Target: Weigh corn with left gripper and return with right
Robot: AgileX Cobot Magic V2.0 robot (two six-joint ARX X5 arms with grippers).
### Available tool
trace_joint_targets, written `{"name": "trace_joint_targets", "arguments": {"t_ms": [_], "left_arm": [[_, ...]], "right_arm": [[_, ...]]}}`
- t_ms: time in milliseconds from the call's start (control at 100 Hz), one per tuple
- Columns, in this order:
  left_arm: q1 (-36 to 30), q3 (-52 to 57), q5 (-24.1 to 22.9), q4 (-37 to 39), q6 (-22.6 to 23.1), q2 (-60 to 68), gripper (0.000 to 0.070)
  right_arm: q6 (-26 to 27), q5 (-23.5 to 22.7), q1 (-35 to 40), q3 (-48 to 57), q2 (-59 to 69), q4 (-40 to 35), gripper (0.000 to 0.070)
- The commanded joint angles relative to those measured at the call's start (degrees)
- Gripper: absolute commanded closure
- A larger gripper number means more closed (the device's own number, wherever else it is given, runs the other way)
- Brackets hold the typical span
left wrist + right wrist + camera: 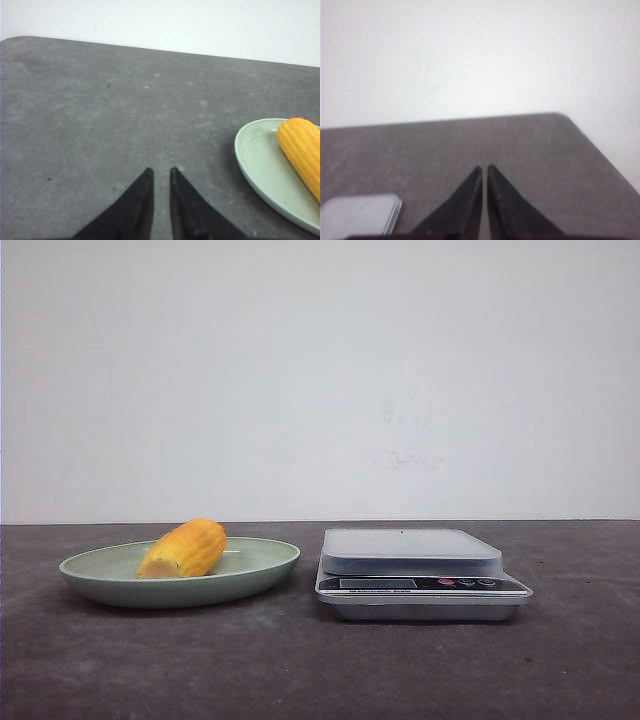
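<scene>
A: Dark grey mottled surface (300, 670), plain white wall (320, 370) behind. Anything else standing there?

B: Pale green plate (100, 565) to the left in the front view, silver scale (420, 575) just beside it on the right, not touching. Corn (185, 548) lying on the plate, paler cut end toward the camera.

A: And the left fingers (160, 172)?

B: Black, tapered, tips close with a narrow slit between, pinching nothing. Bare surface ahead of the tips all the way to the far edge under the wall. Plate off to one side of the tips, well apart, corn on it.

A: Right fingers (484, 167)?

B: Nearly pressed together, only a hairline gap, likewise holding nothing. Open surface ahead of them, then the far edge and a rounded corner (562, 116). Corner of the scale platform just beside the fingers' base.

A: Differences between views?

B: Neither pair of fingers visible from the front. Buttons and display strip of the scale seen from the front only. Corn seen from the front and left wrist, not from the right wrist. Rounded corner seen clearly from the right wrist alone.
</scene>
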Motion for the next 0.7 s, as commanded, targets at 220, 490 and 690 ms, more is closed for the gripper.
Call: {"name": "trace_joint_targets", "arguments": {"t_ms": [220,490,690], "left_arm": [[0.04,-1.03,0.24,-0.22,0.5,-0.11,0.0685],[0.04,-1.03,0.24,-0.22,0.48,-0.11,0.0685],[0.04,-1.03,0.24,-0.24,0.48,-0.11,0.0685]], "right_arm": [[-2.6,-2.86,-3.78,-21.46,-2.32,12.0,0.0688],[-1.07,-2.8,-3.02,-26.49,-2.32,13.77,0.0688],[-1.25,-2.36,-1.4,-26.49,-2.32,14.45,0.0688]]}}
